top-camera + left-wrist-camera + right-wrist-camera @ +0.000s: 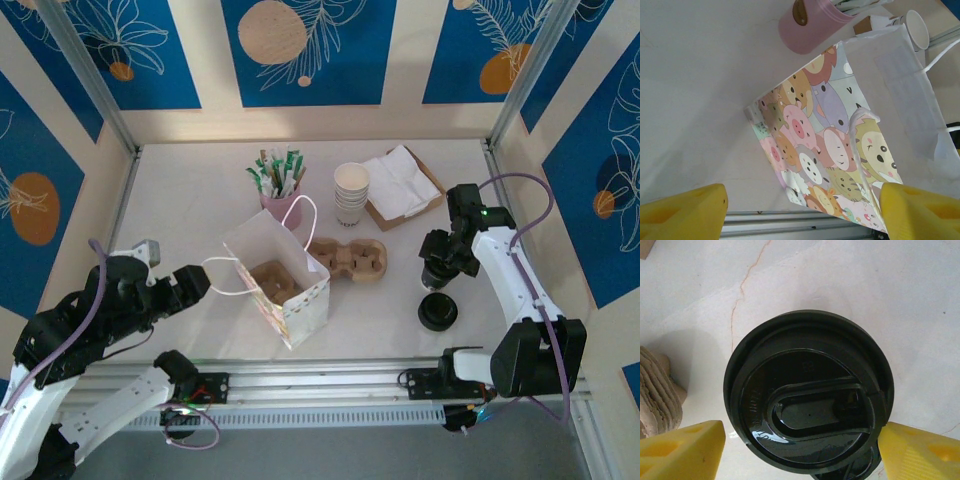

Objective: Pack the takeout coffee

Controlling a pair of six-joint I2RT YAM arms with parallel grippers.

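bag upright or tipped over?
Upright: the paper bag stands on its base, mouth open upward, a cardboard carrier visible inside.

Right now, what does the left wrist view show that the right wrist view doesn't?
Left wrist, not right: the cartoon-animal bag with its white handle, the pink holder above it, and a white paper cup at top right.
Right wrist, not left: a black lid between the jaws (contact unclear), a second black lid peeking out below it, and the brown pulp carrier at the left edge.
Both: the white table and yellow jaws in the bottom corners.
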